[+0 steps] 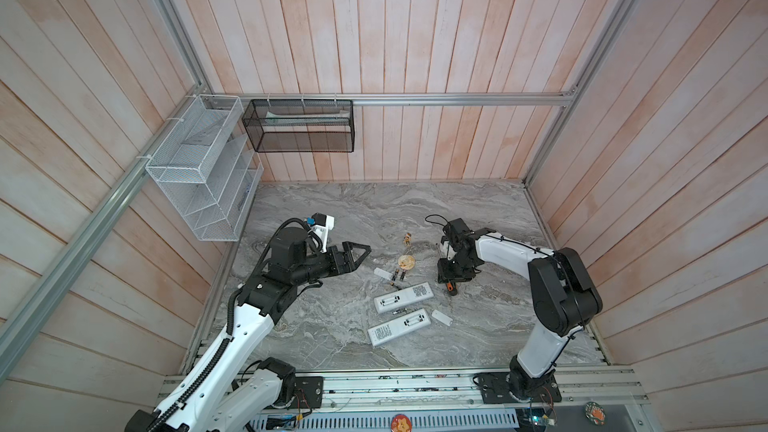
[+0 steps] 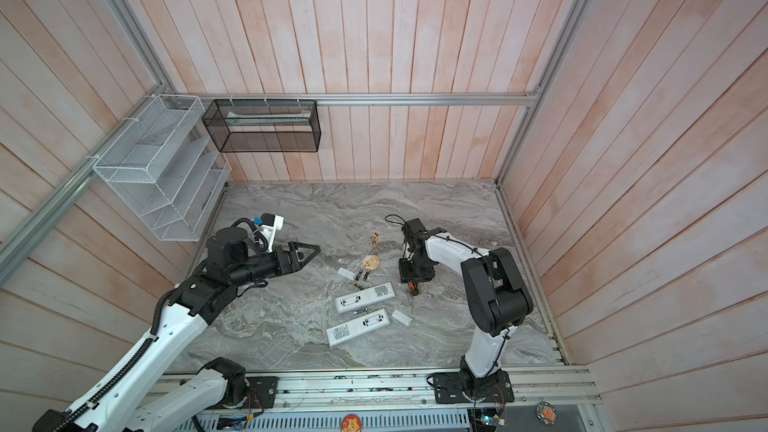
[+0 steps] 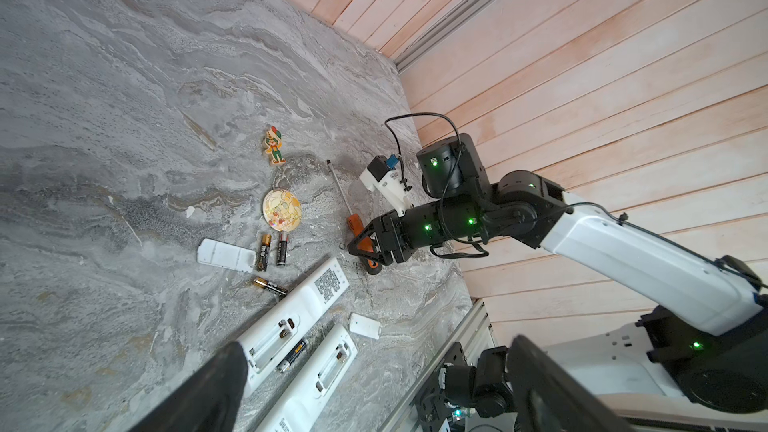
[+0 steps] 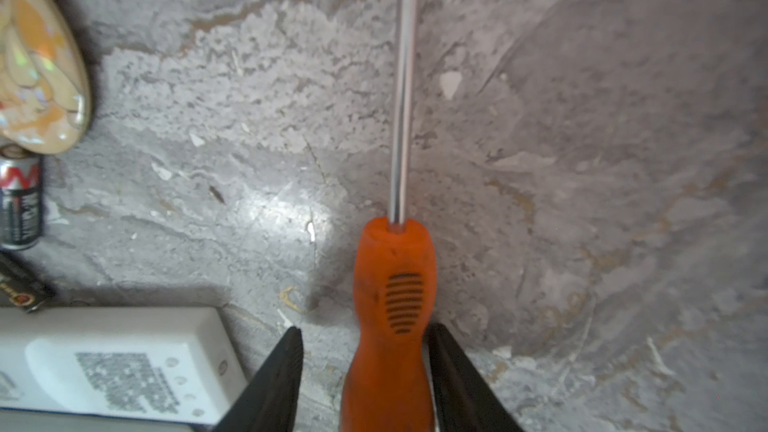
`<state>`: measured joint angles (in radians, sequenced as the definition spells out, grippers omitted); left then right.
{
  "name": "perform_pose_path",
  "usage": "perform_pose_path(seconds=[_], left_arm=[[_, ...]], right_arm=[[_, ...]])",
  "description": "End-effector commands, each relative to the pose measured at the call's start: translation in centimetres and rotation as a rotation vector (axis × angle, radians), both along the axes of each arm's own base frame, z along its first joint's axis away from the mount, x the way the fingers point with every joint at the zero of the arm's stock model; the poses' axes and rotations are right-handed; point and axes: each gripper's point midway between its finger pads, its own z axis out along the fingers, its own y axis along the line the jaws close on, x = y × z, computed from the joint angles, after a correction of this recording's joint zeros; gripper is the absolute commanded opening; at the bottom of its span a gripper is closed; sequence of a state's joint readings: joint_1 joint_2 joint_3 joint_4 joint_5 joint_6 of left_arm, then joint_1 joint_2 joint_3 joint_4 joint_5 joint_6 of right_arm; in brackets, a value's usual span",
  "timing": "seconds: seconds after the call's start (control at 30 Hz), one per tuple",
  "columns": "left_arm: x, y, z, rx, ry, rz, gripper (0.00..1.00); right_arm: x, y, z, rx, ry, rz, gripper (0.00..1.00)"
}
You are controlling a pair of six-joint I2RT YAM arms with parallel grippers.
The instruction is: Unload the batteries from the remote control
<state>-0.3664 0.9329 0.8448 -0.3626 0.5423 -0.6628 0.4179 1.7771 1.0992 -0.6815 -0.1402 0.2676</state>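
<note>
**Batteries out, screwdriver on the bench**

In the left wrist view both bays look bare. The far remote (image 3: 291, 313) and the near remote (image 3: 316, 376) lie face down with nothing in them. Three batteries (image 3: 282, 248) rest loose on the bench (image 1: 316, 218). In both top views they sit toward twelve o'clock of the far remote, just beside a cover plate (image 3: 226, 255). A fourth battery (image 3: 293, 356) lies in the gap between the remotes. So I judge the unloading itself finished (four cells, two per bay).

The right tool (image 4: 365, 328) straddles the handle of the screwdriver (image 4: 392, 276), which lies at three o'clock of the far remote. Its jaws are parted: one finger is clear of the orange grip and the other is touching or just beside it, so nothing is pinched. The left tool (image 1: 365, 257) hangs spread wide and empty at nine o'clock of the batteries.

The next move calls for lifting the right tool straight up, so it does not roll the handle toward the remote. There is plenty of open bench toward twelve o'clock. At three o'clock the side wall is near the right arm.
</note>
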Motion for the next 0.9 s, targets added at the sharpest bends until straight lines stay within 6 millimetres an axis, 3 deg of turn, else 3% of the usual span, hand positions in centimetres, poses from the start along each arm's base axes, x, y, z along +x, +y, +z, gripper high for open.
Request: perform_pose_path(seconds=[0.0,0.1,0.3,0.43,0.57,0.67,0.73,0.77,0.87], left_arm=[[-0.1,0.4,-0.4,0.002,0.004,0.014,1.00],[0.0,0.6,-0.4,0.003,0.004,0.020,1.00],[0.8,1.9,-0.7,0.017,0.014,0.083,1.00],[2.2,4.3,-1.1,0.052,0.009,0.210,1.00],[4.4,8.0,-1.7,0.107,-0.013,0.428,1.00],[5.3,10.3,-1.2,0.149,-0.128,0.551,1.00],[5.6,12.1,-0.4,0.177,-0.237,0.646,1.00],[5.6,12.9,-0.2,0.198,-0.288,0.680,1.00],[5.5,15.1,0.2,0.297,-0.465,0.774,1.00]], right_arm=[[-0.2,-0.2,1.0,-0.001,-0.008,-0.011,0.58],[1.0,-0.5,3.7,-0.013,-0.084,-0.029,0.64],[5.0,-1.8,12.9,-0.006,-0.361,-0.114,0.74],[7.6,-4.6,18.9,0.034,-0.631,-0.215,0.83],[8.4,-7.7,22.6,0.107,-1.010,-0.207,0.88],[6.2,-8.2,23.4,0.117,-1.350,-0.105,0.90],[4.2,-8.5,22.6,0.087,-1.525,-0.031,0.98],[4.2,-9.2,22.3,0.074,-1.542,-0.045,0.98],[5.6,-11.2,18.0,0.024,-1.385,-0.073,0.98]])
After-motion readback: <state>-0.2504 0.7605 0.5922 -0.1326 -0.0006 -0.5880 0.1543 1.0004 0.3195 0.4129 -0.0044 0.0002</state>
